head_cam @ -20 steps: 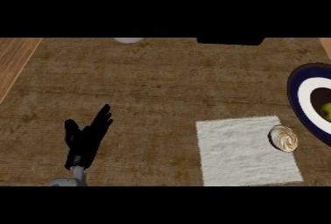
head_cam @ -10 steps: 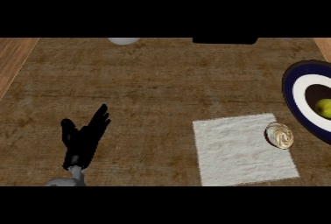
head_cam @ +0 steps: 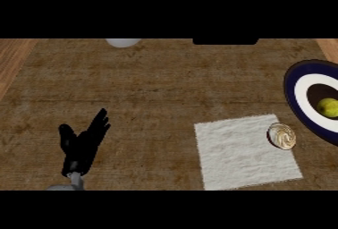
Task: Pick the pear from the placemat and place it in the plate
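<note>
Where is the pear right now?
In the head view, the pear sits in the plate at the right edge, just beyond the far right corner of the white placemat.

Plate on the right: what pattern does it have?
Plate: dark blue rim, white ring, dark centre under the pear; head view.

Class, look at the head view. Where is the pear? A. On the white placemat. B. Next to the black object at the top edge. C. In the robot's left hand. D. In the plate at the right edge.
D: the pear lies in the middle of the plate, apart from the placemat; the left hand is open and holds nothing.
</note>
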You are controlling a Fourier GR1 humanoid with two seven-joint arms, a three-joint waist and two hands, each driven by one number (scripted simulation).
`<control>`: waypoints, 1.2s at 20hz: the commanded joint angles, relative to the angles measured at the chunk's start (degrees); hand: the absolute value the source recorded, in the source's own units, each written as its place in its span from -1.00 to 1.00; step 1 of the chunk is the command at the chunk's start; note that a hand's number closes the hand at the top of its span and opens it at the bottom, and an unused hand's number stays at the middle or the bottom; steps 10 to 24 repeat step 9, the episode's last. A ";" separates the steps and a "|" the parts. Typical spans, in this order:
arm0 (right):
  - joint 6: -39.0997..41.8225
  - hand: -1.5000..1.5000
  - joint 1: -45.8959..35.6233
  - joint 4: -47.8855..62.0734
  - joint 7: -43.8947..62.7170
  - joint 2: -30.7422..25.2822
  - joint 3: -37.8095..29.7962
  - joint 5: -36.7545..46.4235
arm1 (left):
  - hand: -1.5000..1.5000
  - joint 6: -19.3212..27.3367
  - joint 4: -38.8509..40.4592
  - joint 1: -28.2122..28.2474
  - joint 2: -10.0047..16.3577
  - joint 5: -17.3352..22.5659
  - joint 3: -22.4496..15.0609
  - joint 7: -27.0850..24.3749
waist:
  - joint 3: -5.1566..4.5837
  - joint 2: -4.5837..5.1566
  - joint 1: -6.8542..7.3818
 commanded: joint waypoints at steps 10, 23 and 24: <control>7.71 -1.00 9.32 -2.91 -14.89 1.69 2.94 0.77 | 0.00 -0.28 1.18 1.47 -0.19 -0.05 0.26 -2.05 | -0.09 -0.35 -0.58; 7.71 -1.00 9.32 -2.91 -14.89 1.69 2.94 0.77 | 0.00 -0.28 1.18 1.47 -0.19 -0.05 0.26 -2.05 | -0.09 -0.35 -0.58; 7.71 -1.00 9.32 -2.91 -14.89 1.69 2.94 0.77 | 0.00 -0.28 1.18 1.47 -0.19 -0.05 0.26 -2.05 | -0.09 -0.35 -0.58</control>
